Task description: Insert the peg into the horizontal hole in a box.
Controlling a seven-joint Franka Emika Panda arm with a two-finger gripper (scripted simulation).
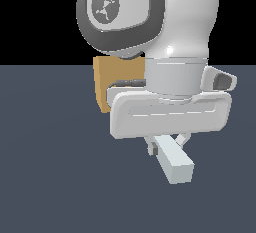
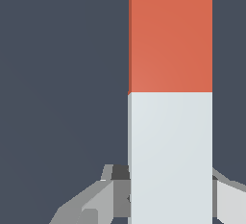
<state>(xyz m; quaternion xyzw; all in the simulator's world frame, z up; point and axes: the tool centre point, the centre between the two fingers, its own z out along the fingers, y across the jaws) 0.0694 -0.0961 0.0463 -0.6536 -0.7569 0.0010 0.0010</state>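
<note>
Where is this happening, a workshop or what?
Likely a computer simulation, not a real room: a flat grey floor under black emptiness, and a plain, textureless peg and tan box.

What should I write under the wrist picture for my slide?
Fingers on either side of the white end of the peg, its orange-red end pointing away over the dark floor.

White peg (image 1: 174,163) in claw (image 1: 167,144) (tan box (image 1: 111,79) behind arm)

A plain slate-grey floor (image 1: 50,177) under black backdrop (image 1: 30,22).
</note>
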